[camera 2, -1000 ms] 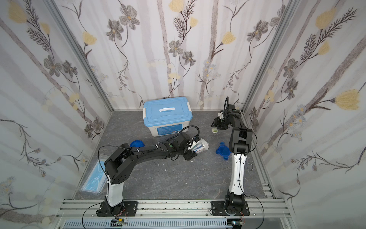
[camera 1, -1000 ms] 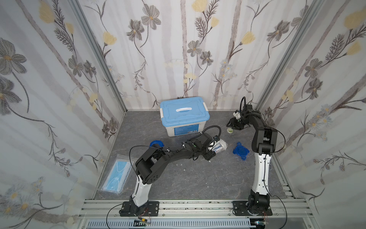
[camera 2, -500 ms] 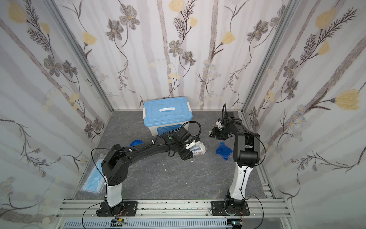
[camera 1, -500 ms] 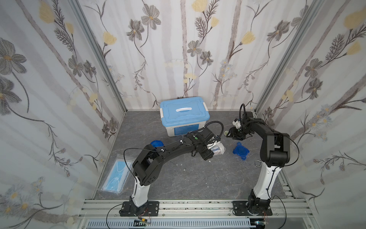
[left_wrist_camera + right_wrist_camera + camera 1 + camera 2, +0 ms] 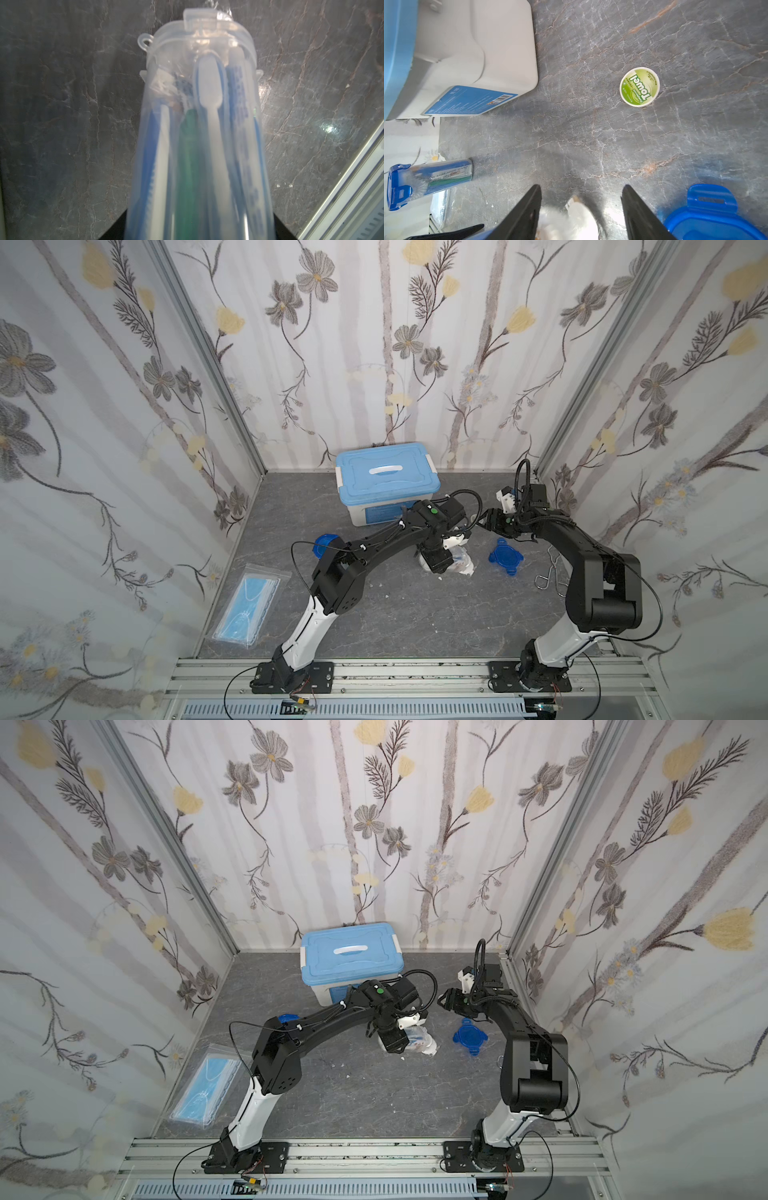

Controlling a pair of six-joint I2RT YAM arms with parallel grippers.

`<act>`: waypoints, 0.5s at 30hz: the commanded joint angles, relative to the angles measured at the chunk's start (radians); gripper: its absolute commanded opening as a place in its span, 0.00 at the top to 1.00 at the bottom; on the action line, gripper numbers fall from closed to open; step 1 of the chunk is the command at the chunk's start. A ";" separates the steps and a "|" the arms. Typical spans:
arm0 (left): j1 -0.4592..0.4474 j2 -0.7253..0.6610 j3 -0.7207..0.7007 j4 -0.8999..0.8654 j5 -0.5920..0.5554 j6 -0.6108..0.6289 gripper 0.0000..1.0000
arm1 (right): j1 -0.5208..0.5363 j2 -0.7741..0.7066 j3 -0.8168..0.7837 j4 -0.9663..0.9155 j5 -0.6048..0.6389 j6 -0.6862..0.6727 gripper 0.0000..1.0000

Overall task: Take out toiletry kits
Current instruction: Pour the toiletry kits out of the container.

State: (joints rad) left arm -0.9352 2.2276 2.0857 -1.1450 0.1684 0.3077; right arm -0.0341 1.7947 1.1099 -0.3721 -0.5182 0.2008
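Item: translucent plastic cup (image 5: 197, 124) holding blue-and-white toothbrushes (image 5: 208, 93); clamped in left gripper (image 5: 446, 566); right gripper (image 5: 581, 186) jaws apart, round blue tabbed lid (image 5: 708, 216) just beside.

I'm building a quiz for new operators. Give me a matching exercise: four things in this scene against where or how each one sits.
Things:
1. translucent cup
2. mask bag
3. storage box
4. green towel disc

States:
A. light-blue lid on, white handle up
B. held in the left gripper
C. label up, ahead of the open right gripper
D. lying flat, far from both grippers, on the left arm's side

Pairs: 1-B, 2-D, 3-A, 4-C
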 commanded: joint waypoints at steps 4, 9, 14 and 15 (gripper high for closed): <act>-0.004 0.011 0.086 -0.118 -0.005 0.016 0.56 | -0.020 -0.063 -0.063 0.093 0.005 0.009 0.34; -0.006 0.063 0.214 -0.241 -0.004 0.017 0.52 | -0.023 -0.076 -0.091 0.119 -0.020 0.029 0.34; -0.013 0.110 0.306 -0.333 -0.011 0.025 0.51 | -0.024 -0.083 -0.102 0.134 -0.032 0.038 0.33; -0.012 0.113 0.306 -0.341 -0.013 0.024 0.51 | -0.025 -0.084 -0.106 0.135 -0.036 0.037 0.33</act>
State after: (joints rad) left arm -0.9482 2.3329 2.3806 -1.4021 0.1577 0.3145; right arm -0.0582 1.7199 1.0107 -0.2897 -0.5285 0.2260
